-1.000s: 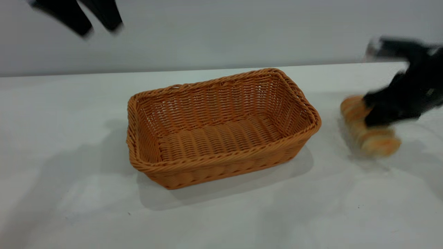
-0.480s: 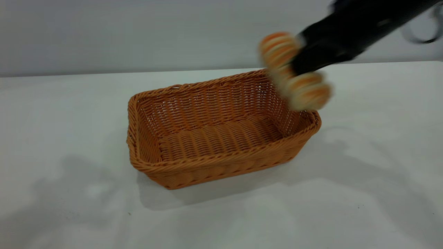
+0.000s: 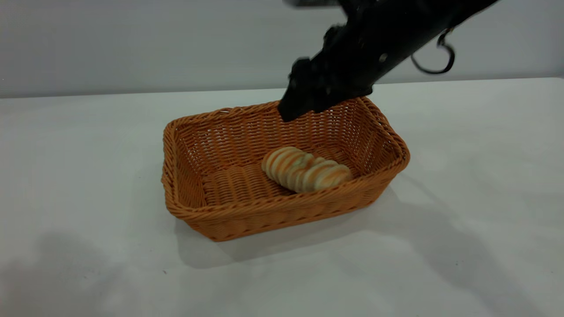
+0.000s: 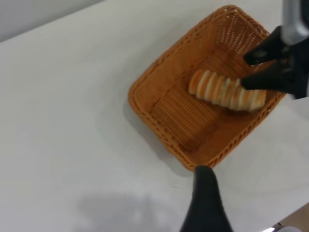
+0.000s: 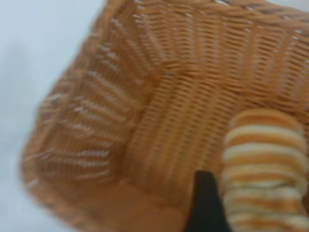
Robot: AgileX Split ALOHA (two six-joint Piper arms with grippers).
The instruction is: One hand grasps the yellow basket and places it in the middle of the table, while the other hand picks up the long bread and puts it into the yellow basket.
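On the left side of the desk (image 3: 66, 185) I have nothing to work with; my left gripper (image 4: 205, 203) hangs high above the near edge of the yellow basket (image 3: 282, 211), only one dark finger of it shows in its wrist view, and I cannot tell whether it is spread or closed. Moving to the middle, the yellow basket sits flat on the desk, roughly central, and I judge it light and fairly stiff, its woven wall giving a little under a pinch; the braided rim on a short end looks like the best place to take hold, since the flared sides would let fingers slide. Inside it, toward the right half of the floor, lies the long bread (image 3: 306, 169), resting on the weave and angled across it. I read it as very light and soft, so a gentle pinch across its middle, square to the stripes, would suit it, and a hard squeeze could dent it. Above the far right part of the basket hangs my right gripper (image 4: 260, 67), its fingers spread apart and holding nothing, just over the bread and clear of it.
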